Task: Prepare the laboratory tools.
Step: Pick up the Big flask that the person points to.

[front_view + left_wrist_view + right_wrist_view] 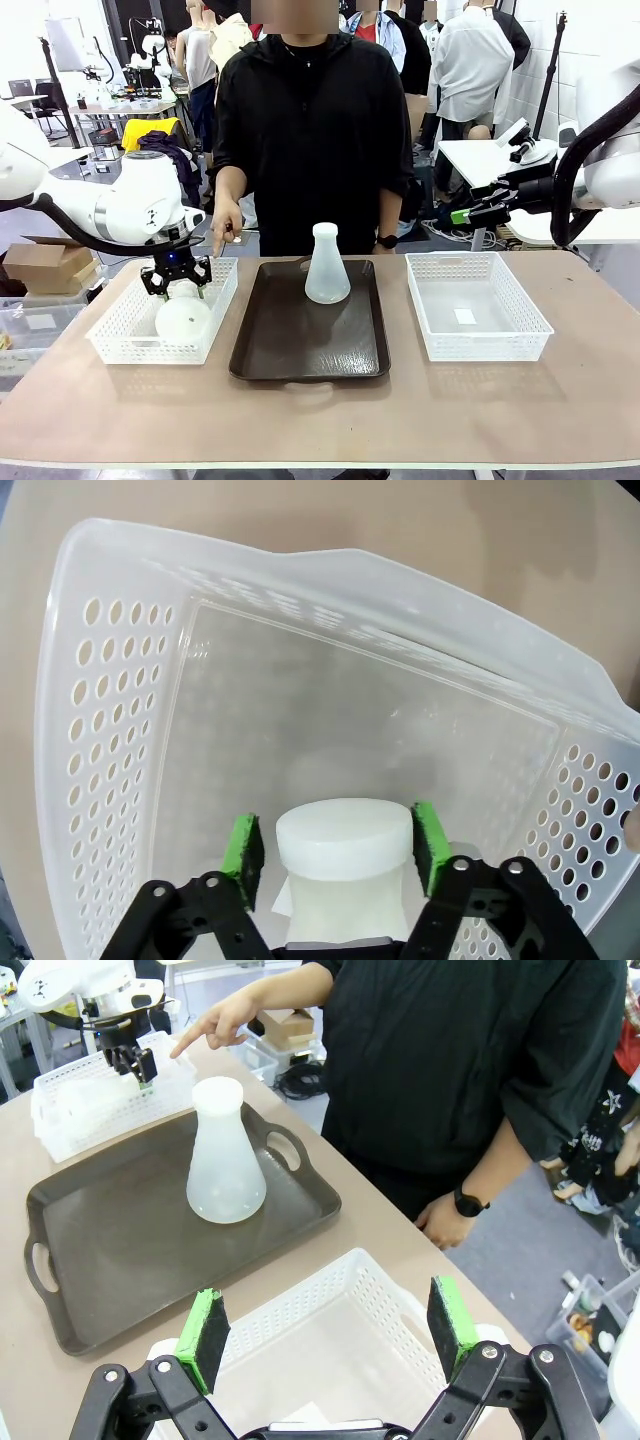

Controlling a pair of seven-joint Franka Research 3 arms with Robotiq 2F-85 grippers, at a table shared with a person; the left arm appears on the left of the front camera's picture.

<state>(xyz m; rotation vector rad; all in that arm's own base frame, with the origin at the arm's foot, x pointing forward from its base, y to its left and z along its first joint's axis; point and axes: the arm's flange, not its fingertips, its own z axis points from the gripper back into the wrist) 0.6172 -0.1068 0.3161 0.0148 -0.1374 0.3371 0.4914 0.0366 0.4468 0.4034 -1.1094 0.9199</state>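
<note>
One flask [183,318] lies tipped in the basket [120,335] left of the tray [290,345], right under the left hand [335,850]. Its pads [243,852] sit beside the neck, not squeezing yet. A second flask [327,265] stands on the tray. Right of the tray, the right hand [328,1325] hangs wide open, farther off.

Left arm: glossy white rounded shell [130,208]; black two-finger pincer [178,288], green flat pads [243,845] on fingertips, silver screws [460,864] just behind pads, small blue light [172,257] above pincer. Person: black loose top [310,130], black wristwatch [468,1203].
</note>
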